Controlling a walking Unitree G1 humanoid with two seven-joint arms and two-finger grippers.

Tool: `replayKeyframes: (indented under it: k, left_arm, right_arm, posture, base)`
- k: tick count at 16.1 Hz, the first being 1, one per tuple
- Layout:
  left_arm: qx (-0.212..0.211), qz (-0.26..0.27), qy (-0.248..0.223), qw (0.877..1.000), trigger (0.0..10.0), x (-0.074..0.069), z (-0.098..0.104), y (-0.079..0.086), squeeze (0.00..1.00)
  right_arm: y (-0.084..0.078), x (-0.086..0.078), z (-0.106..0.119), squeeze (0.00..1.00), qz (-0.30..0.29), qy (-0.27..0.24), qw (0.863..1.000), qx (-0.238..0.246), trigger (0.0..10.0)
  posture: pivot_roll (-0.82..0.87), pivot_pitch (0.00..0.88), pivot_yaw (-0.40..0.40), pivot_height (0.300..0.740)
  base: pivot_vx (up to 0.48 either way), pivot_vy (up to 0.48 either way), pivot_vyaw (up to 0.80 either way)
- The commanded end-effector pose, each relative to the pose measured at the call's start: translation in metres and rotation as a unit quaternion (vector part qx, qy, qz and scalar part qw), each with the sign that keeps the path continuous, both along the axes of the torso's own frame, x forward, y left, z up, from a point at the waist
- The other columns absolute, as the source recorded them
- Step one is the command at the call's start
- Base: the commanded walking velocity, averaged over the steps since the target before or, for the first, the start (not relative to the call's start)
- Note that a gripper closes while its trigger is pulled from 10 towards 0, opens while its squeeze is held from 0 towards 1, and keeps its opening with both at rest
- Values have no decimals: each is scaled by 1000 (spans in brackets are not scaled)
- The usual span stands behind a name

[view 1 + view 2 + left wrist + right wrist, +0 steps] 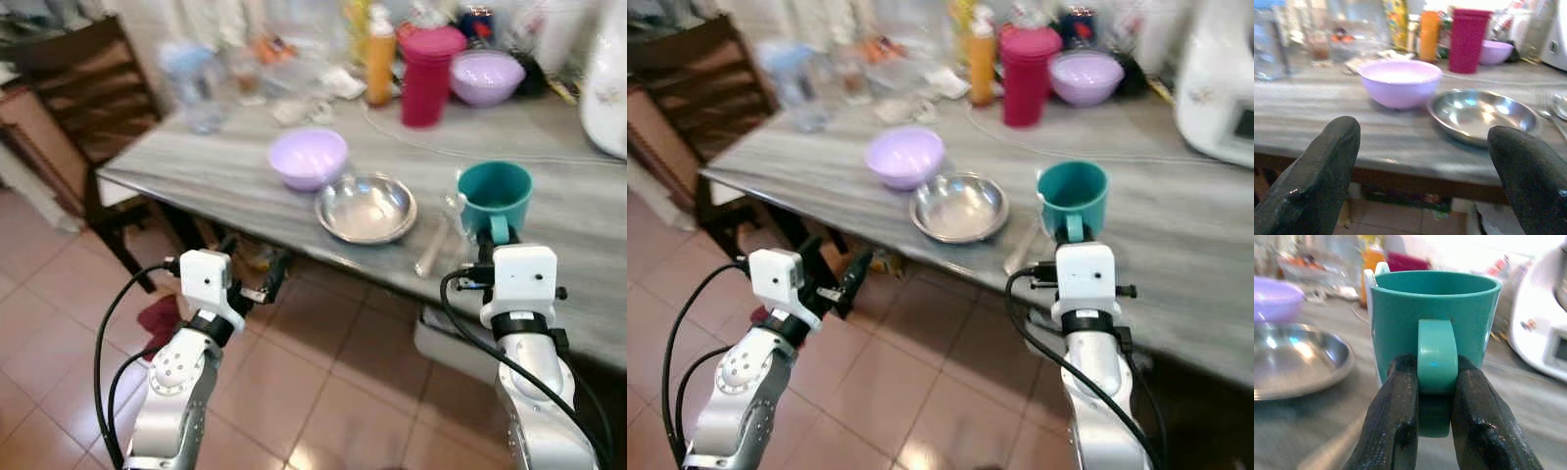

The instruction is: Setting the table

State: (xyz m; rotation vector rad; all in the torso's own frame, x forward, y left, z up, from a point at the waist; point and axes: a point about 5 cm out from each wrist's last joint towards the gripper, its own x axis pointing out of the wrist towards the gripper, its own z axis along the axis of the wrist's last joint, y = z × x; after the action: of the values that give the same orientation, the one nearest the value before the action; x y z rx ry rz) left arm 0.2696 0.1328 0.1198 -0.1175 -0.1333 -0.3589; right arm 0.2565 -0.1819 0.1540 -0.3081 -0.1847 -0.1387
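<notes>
right gripper (pixel 1436 382) is clamped on the handle of a teal cup (pixel 495 198), one black finger on each side of the handle, cup upright and straight ahead of the fingertips in the air above the grey table (pixel 196 171). left gripper (pixel 1425 171) sits low in front of the table edge, off the table, fingers (pixel 1322 171) spread wide apart and holding nothing.

just to the left of the right gripper a spoon (pixel 432 250) lies on the table, close to the cup. further left of it is a steel plate (pixel 366 208), empty and shiny, which is also ahead and to the right of the left gripper. touching or almost touching the plate's far left rim is a lilac bowl (pixel 308 158), straight ahead of the left gripper across the table edge.

beyond the cup, well past the right gripper, stand a pink tumbler (pixel 429 75) and an orange bottle (pixel 380 56) just to its left, with a second lilac bowl (pixel 486 76) just right of the tumbler. a white appliance (pixel 607 83) is far right of the right gripper. far left of the left gripper, a dark wooden chair (pixel 83 93) stands at the table end. blurred clear containers (pixel 196 83) crowd the far left of the table. tiled floor (pixel 323 392) lies under both arms.
</notes>
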Motion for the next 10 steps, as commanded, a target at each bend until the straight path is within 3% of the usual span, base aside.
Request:
replayKeyframes:
  k: [1, 8, 10]
  left_arm:
    - [8, 16, 1, 1000, 10000, -1, 0, 12, 0]
    - [7, 13, -1, 1000, 10000, -1, 1, 11, 0]
    - [3, 6, -7, 1000, 10000, -1, 4, 10, 0]
  right_arm:
    - [9, 0, 8, 0, 15, -20, 1000, 0, 10000]
    - [11, 1, 10, 0, 16, -27, 1000, -2, 10000]
    - [11, 2, 11, 0, 14, -29, 999, -3, 10000]
  posture:
    - [-171, 104, 74, 740]
    - [-170, 108, 80, 740]
    - [-170, 108, 78, 740]
  base:
    - [349, 0, 0]
    - [312, 0, 0]
    - [0, 0, 0]
